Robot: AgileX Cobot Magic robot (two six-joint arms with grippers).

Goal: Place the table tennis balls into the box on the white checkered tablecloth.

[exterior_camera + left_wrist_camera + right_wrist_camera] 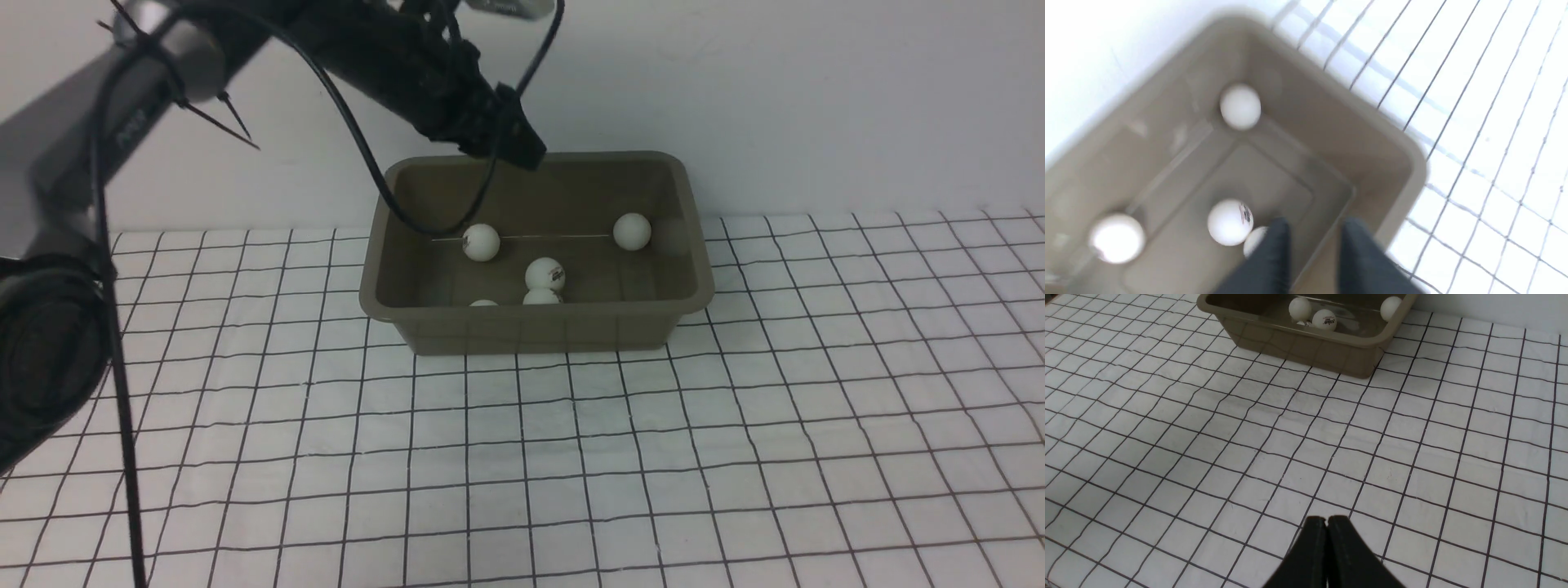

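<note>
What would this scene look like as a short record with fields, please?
container: olive-grey box
balls in box: five visible in the front view, two partly hidden by the near rim
surface: white checkered tablecloth
left tool: above the box, jaws apart, holding nothing
right tool: shut, over the tablecloth, holding nothing

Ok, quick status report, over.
Left pincer open, empty. Right pincer shut. Five balls in box. Black cable crosses front view of it.
</note>
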